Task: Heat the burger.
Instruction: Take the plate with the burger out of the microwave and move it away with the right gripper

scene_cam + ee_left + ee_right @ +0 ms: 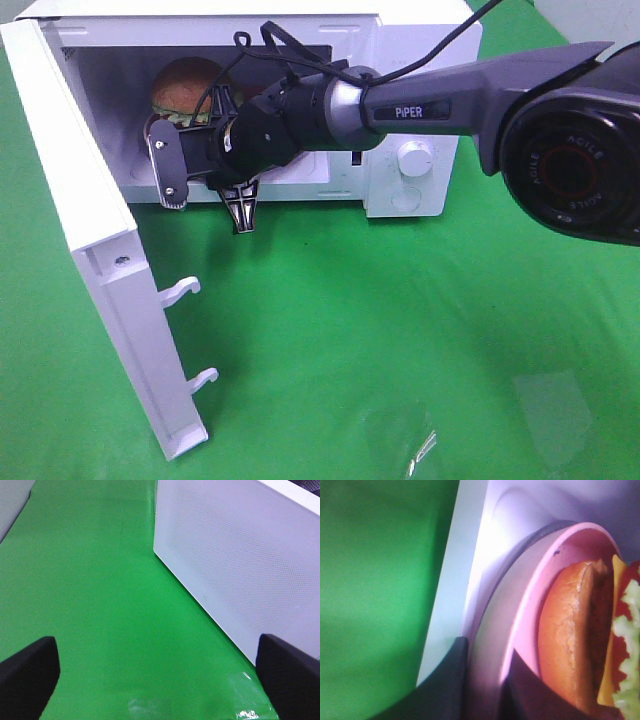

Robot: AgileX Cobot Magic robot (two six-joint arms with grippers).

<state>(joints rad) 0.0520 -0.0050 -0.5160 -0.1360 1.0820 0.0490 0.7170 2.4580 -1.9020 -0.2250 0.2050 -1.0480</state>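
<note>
Right pincer (486,649) is pressed onto the rim of the pink plate (522,625). One dark finger (442,685) lies against the plate's outer side and the other against its inner side, so it pinches the plate. Just beyond those fingers the burger (570,635) sits on the same plate, its bun close to the inner finger, cheese and lettuce farther off. Plate and burger lie inside the open microwave (420,60), with the pincer at its mouth and the door (90,250) swung wide beside the arm. Left pincer (160,680) is spread wide above the green surface (100,590), holding nothing, with a white dotted panel (240,555) just to one side.
</note>
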